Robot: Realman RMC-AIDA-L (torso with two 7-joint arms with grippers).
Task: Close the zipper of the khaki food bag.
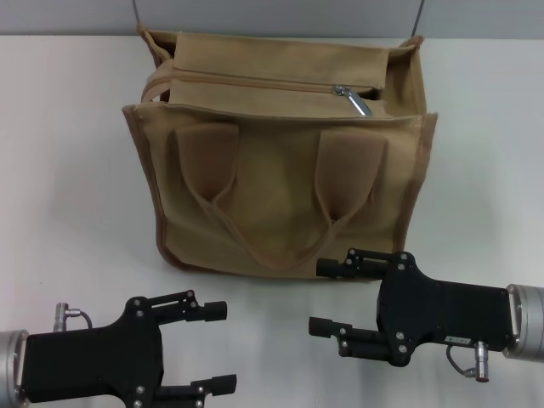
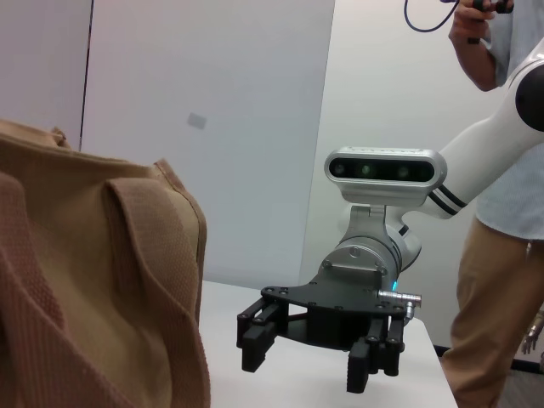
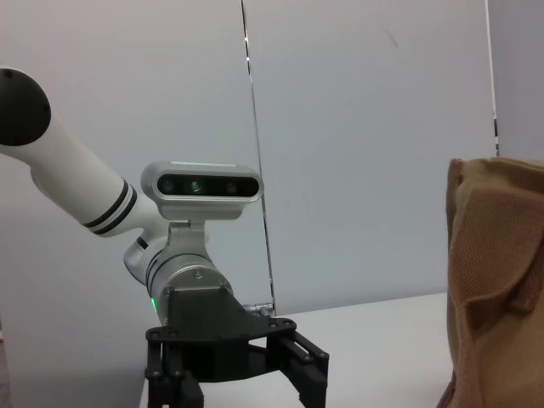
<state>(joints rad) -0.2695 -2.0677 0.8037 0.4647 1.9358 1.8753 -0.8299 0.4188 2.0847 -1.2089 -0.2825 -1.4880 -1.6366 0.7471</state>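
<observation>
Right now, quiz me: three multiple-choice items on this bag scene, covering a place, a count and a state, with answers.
1. Where is the zipper's pull tab?
A. bag's left end
B. toward the bag's right end
C. on the table

2. How many handles show on the khaki food bag's front?
A. one
B. two
C. four

3. The left gripper and right gripper are:
A. open, off the bag
B. gripping the tab
C. holding handles

B: tab lies right of centre. A: one loop hangs. A: both jaws spread, empty.
</observation>
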